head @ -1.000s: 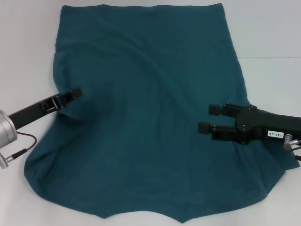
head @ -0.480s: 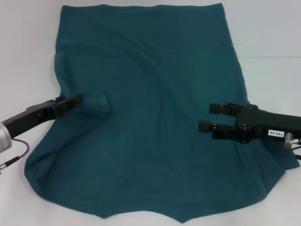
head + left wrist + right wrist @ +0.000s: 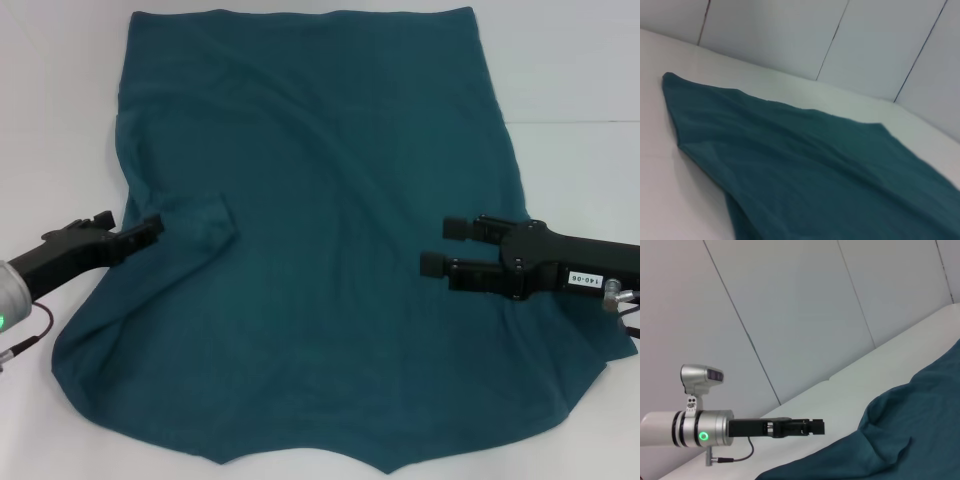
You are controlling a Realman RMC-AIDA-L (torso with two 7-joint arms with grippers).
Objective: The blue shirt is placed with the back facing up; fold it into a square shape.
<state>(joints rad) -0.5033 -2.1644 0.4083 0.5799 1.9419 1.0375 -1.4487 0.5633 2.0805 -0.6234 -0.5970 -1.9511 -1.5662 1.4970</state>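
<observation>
- From overhead, the blue shirt (image 3: 320,250) lies spread on the white table (image 3: 580,70), plain side up, covering most of it; its near hem lies just inside the bottom edge of that view.
- A small flap (image 3: 205,222) of cloth is folded onto the shirt on the robot's left side, just beside the left gripper (image 3: 150,231).
- The left gripper comes in low from the left edge, tips over the shirt's border; its fingers are spread apart, holding nothing.
- The right wrist camera shows that same gripper (image 3: 812,427) side-on, level above the table, with a green light (image 3: 703,436) lit on its silver wrist, barely seen from overhead.
- The left wrist camera shows only shirt (image 3: 805,170), table and panelled wall (image 3: 790,35); none of its own fingers.
- The right gripper (image 3: 442,246) reaches in from the right over the shirt, its two black fingers (image 3: 452,229) spread apart, nothing between them.
- Whether it touches the cloth is unclear.
</observation>
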